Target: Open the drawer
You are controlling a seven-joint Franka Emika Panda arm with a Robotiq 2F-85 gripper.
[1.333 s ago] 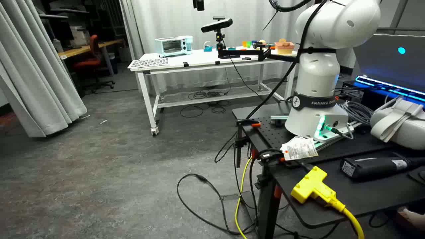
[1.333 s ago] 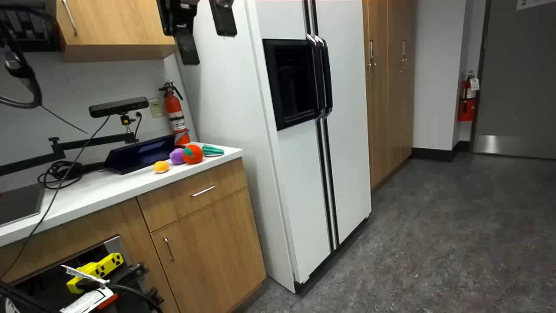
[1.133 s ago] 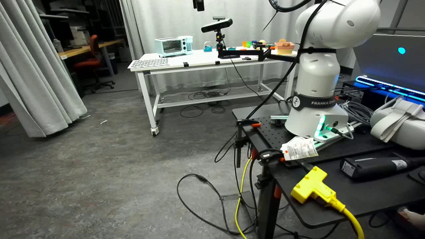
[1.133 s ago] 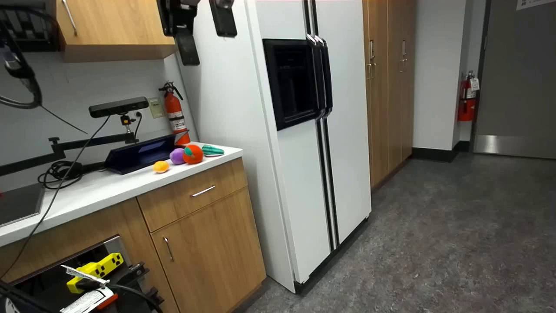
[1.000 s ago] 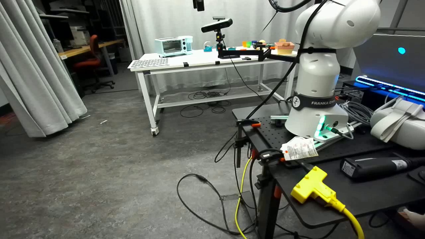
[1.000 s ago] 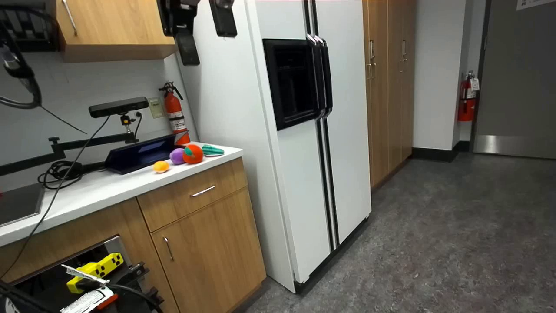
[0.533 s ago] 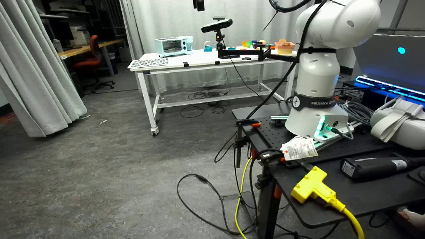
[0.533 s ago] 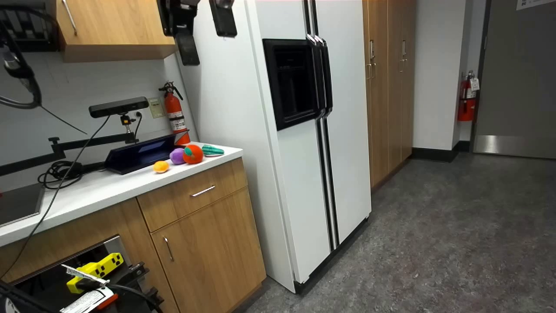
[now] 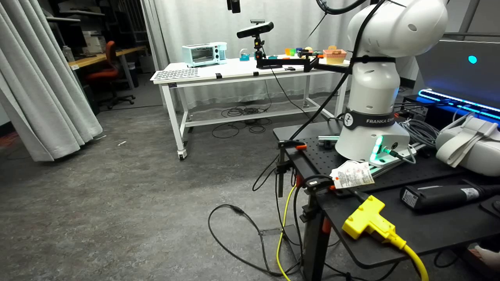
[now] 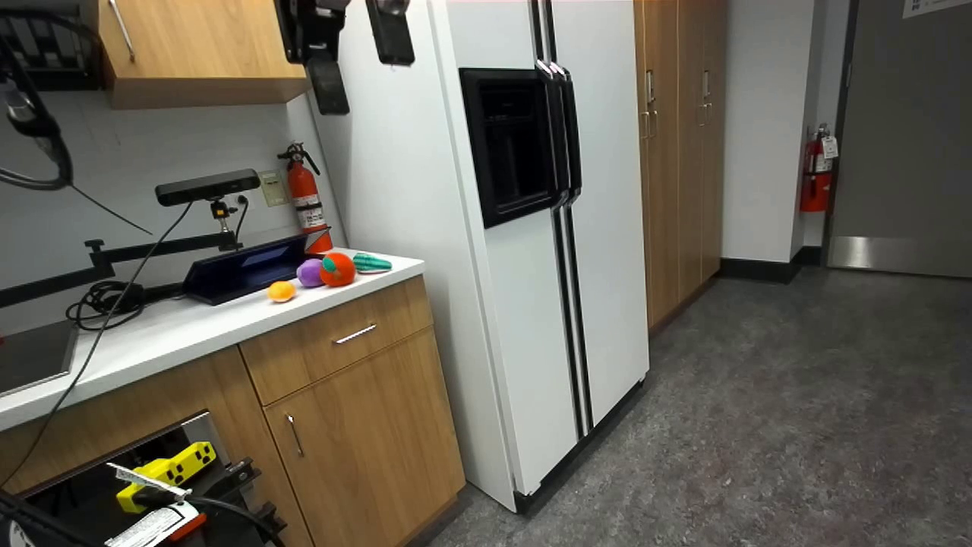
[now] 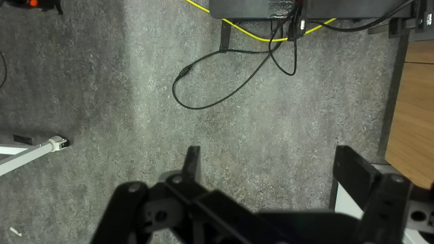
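Gripper (image 10: 364, 82), 2 fingers (image 10: 392, 39) spread wide, hangs higher than the closed drawer (image 10: 325, 349), well apart.

drawer (image 10: 326, 349): under countertop (image 10: 190, 324), above cabinet door (image 10: 364, 433) | fridge (image 10: 520, 304): just right of drawer

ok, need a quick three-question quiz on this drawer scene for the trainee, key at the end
1. Fill in: right below the drawer is a wooden ____ with a pull of its own.
2. Pick one: the drawer's handle is A) a round knob; B) a silver bar; C) a black loop.
3. True or false: the jaws are shut on that handle.

Key:
1. door
2. B
3. False: the jaws stand open, away from the handle, with floor between them in the wrist view.
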